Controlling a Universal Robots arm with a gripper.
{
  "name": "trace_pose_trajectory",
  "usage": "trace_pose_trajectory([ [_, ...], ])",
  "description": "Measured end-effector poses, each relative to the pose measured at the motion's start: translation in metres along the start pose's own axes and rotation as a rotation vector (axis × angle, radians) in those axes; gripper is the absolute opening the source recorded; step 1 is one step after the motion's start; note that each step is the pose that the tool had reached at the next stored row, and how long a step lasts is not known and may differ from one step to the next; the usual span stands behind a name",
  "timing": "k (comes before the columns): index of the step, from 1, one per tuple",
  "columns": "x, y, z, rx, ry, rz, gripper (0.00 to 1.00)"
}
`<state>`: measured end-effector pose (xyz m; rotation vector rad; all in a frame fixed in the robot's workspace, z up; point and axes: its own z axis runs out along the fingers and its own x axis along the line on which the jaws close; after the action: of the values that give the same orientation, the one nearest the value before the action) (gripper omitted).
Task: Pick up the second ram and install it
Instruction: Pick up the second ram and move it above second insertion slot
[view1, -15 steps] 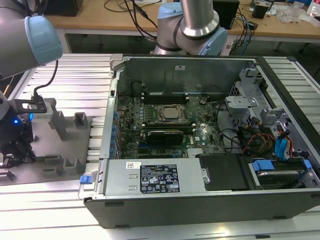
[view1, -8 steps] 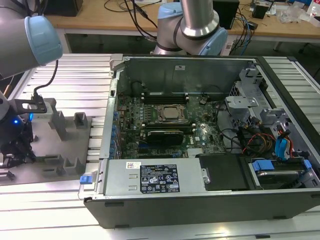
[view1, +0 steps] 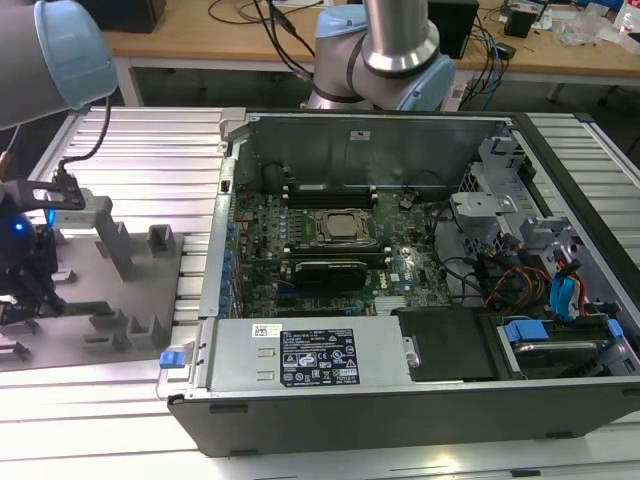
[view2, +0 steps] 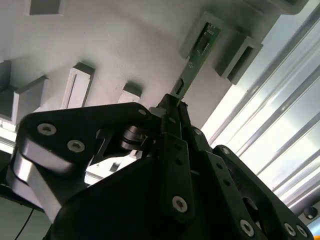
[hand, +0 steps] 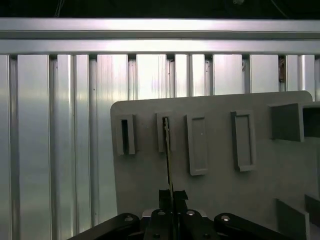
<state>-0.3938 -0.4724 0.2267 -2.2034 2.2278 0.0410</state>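
Fingers: black metal fingers of the gripper (view2: 172, 107) clenched on the second ram, pinching one end of it.
Second ram: thin flat narrow board (view2: 201, 46), green face with small dark chips. It is seen edge-on as a fine line in the first wrist view (hand: 168, 155). Its far end meets the slot of a holder block; cannot tell if it is seated there or just lifted out.
Holder block at ram: grey plastic, rectangular, raised, narrow slot (view2: 191, 37).
Other holder blocks: same matte grey, set in a row. One is slotted (hand: 125, 135) and two have wider rimmed recesses.
Holder plate: flat matte grey sheet with a rounded corner (hand: 135, 190), near the desk edge at the exterior view's left.
Desk: ribbed aluminium profiles, shiny, with long parallel grooves (hand: 50, 150).
Arm: grey tube with pale blue joint caps (view1: 60, 50), above the holder plate.
Computer case: open dark metal box (view1: 400, 135), mid-desk toward the exterior view's right, well apart from the ram.
Motherboard: green, inside the case (view1: 262, 235), with a square metal processor socket (view1: 340, 228).
Ram slots: long, black, white end clips (view1: 330, 192), just beside the socket.
Power supply: silver box, labelled top (view1: 300, 355), on the case's near side.
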Motion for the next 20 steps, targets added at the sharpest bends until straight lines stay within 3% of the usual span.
trace_pose_trajectory([
  [5,-0.0003,0.0001,-0.0122,-0.0001,-0.0014,0.0,0.14],
  [20,-0.0006,0.0003,-0.0266,-0.0001,-0.011,0.0,0.14],
])
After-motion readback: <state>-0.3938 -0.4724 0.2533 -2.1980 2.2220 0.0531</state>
